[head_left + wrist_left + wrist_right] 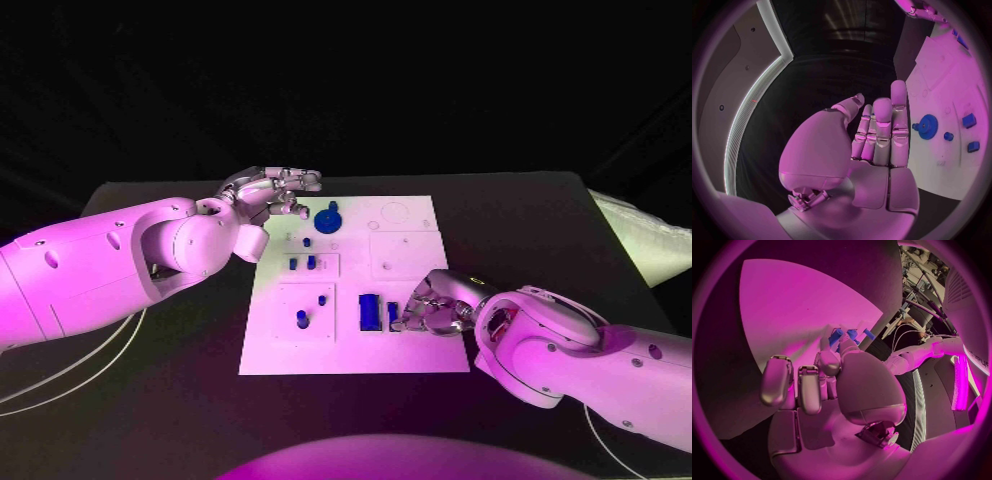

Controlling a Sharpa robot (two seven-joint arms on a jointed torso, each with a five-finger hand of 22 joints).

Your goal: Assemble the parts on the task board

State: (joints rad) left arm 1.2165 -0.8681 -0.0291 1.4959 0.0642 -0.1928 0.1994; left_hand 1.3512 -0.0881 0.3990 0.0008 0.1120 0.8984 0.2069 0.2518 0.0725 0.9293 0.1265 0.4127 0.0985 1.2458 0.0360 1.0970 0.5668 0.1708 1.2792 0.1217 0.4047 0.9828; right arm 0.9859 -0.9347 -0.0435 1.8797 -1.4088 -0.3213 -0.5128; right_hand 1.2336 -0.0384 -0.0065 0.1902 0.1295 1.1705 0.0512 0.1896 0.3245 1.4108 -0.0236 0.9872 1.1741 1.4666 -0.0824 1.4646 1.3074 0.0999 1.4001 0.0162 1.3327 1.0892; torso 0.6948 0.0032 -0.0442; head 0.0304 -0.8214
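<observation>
Down at the near right edge of the task board, right hand curled over a slim blue part beside a tall blue part, both standing in their slots — fingertips right at the slim one, maybe to push it in, but cannot tell if pinching. Up by the far left corner, left hand held flat, fingers straight and close together, holding nothing — probably just waiting. Beside it on the board, a round blue gear. More small blue pegs standing near the middle.
</observation>
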